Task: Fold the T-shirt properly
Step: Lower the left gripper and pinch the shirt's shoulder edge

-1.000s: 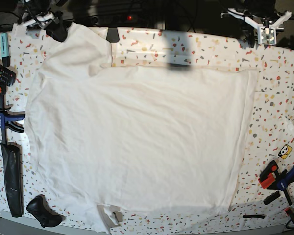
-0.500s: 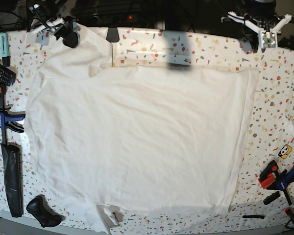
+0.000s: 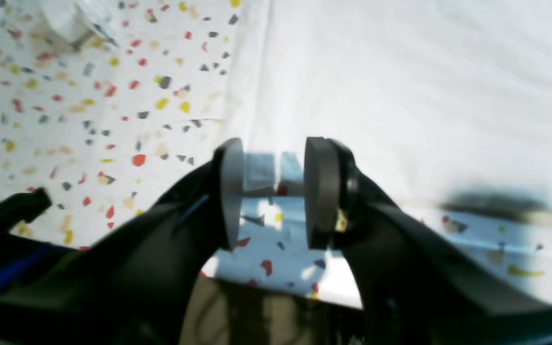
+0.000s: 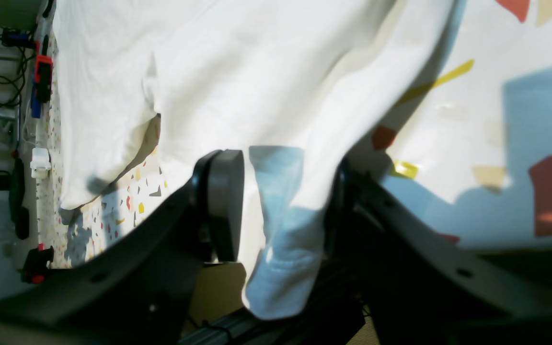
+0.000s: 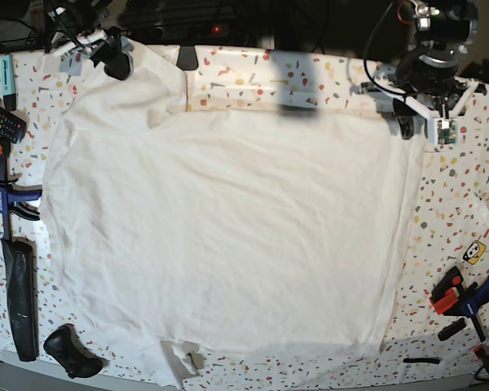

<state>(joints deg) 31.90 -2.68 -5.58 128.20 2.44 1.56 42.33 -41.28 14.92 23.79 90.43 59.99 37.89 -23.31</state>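
Note:
The white T-shirt [image 5: 228, 236] lies spread flat over most of the speckled table. One sleeve reaches the far left corner. My right gripper [image 5: 114, 61] is at that sleeve's edge. In the right wrist view its jaws stand part open, with the sleeve hem [image 4: 281, 230] hanging loosely between the fingers [image 4: 223, 206]. My left gripper [image 5: 406, 120] hovers over the shirt's far right corner. In the left wrist view it [image 3: 273, 191] is open, with shaded tabletop showing between its pads [image 3: 321, 191] and the T-shirt [image 3: 400, 72] just beyond.
Clamps [image 5: 0, 175], a long black tool [image 5: 20, 301] and a black lump [image 5: 69, 350] line the left edge. A remote [image 5: 2, 120] and a teal marker [image 5: 6, 77] lie at the far left. More clamps [image 5: 464, 293] and a yellow sticker [image 5: 473, 252] sit on the right.
My left arm has come down from the back right to the shirt's far right corner. My right gripper shifted slightly right onto the sleeve edge and then stayed.

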